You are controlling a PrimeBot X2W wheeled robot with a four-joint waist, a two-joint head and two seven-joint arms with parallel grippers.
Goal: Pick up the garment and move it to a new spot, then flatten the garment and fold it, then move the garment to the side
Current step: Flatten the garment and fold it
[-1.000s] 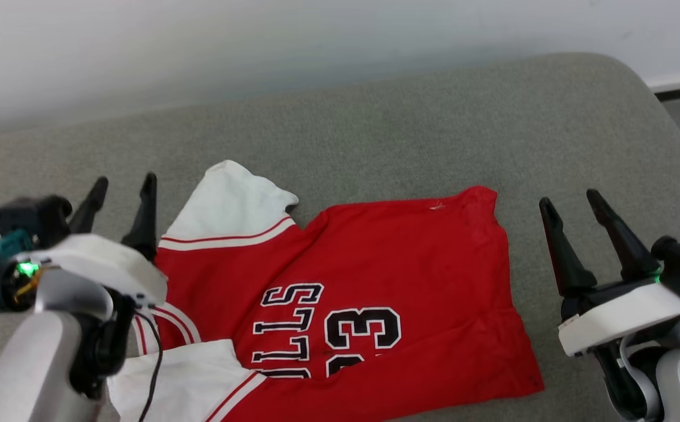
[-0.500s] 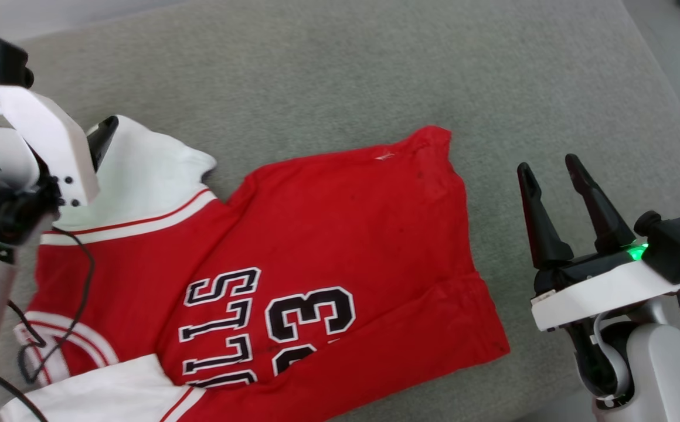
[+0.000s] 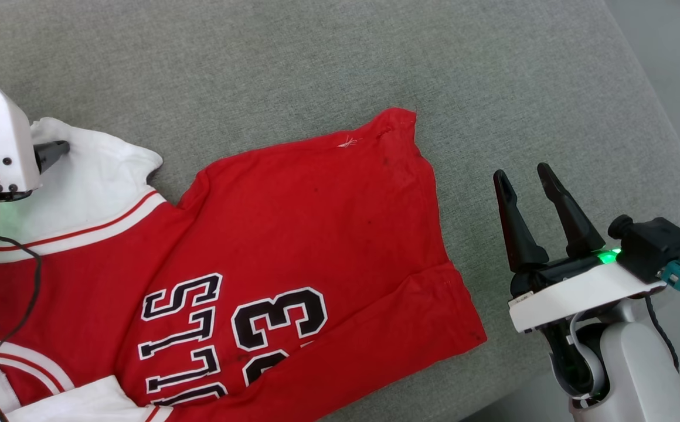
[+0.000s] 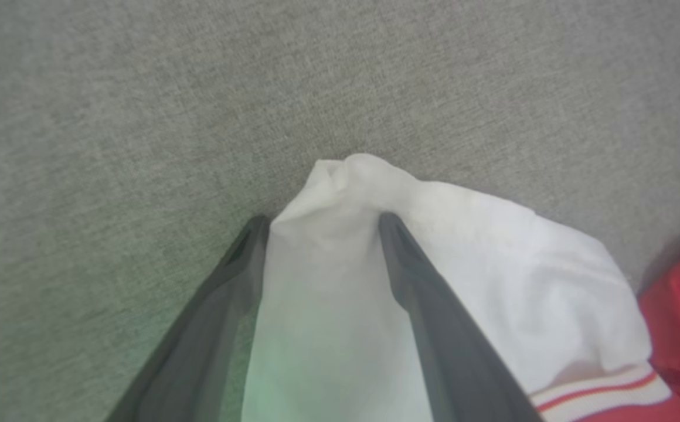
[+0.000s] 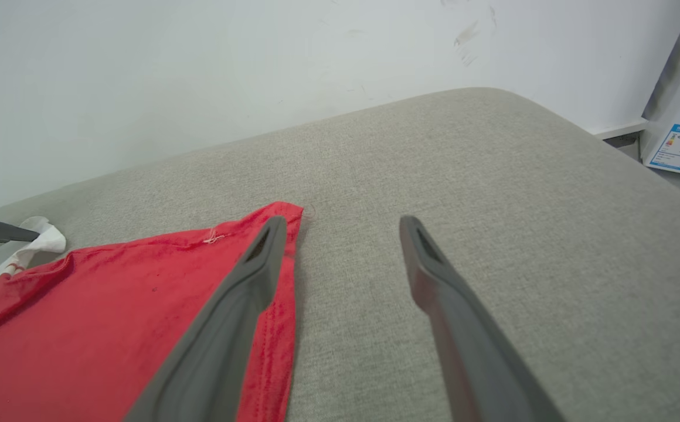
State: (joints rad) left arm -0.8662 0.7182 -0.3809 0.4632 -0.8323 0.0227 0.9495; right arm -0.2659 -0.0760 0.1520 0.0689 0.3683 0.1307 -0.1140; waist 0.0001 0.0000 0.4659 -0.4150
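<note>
In the head view the shirt (image 3: 293,234) lies spread on the grey cushion (image 3: 316,58), and the right hand (image 3: 522,171) is open beside its hem. In the left wrist view the left hand (image 4: 323,218) is open, astride the white sleeve (image 4: 492,246). In the right wrist view one finger crosses the shirt's edge.

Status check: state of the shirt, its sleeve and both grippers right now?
garment: lying front-up on the grey cushion, wrinkled, not lifted.
white sleeve: bunched at its end, lying between the left gripper's fingers.
left gripper: open, straddling the sleeve end, not clamped.
right gripper: open, holding nothing, beside the garment's edge.
</note>
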